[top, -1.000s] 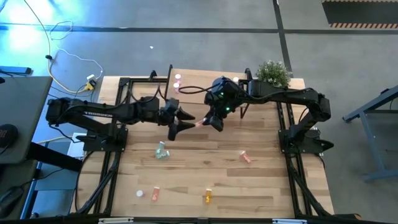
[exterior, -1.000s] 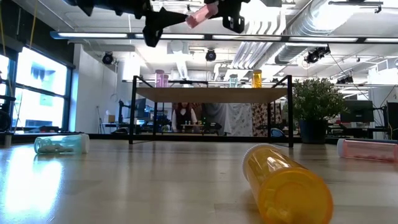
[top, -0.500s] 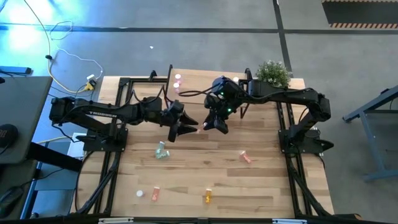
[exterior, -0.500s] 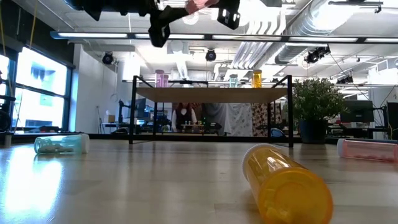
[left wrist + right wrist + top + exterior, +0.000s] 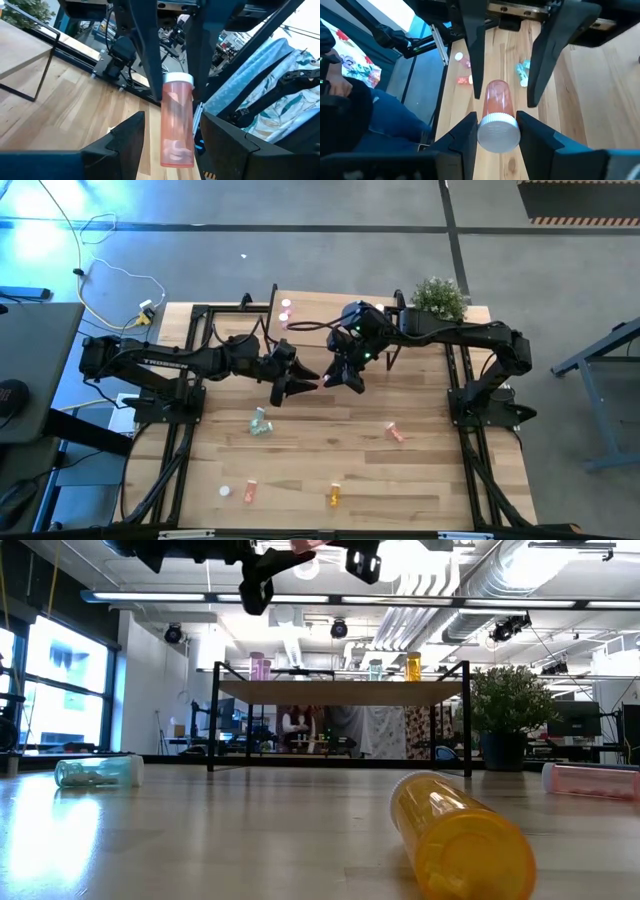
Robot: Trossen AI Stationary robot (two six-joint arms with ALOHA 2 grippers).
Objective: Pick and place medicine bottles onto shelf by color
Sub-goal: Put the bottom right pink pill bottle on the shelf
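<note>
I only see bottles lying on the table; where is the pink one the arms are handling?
High view: the pink bottle hangs mid-table between the left tool and right tool.

light: even, bright indoor, long ceiling strip lamps (image 5: 330,602) overhead | glare: blue-white bloom at far left of high view; bright window (image 5: 62,680) in low view | shadows: soft, faint on light wood-plank worktop (image 5: 350,470) | focus: near orange translucent bottle (image 5: 460,835) slightly soft | wrist views: edges stretched

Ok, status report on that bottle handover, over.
Right pincer shut on pink bottle, mid-air. Left pincer open around its base. Nothing in the way.
</note>
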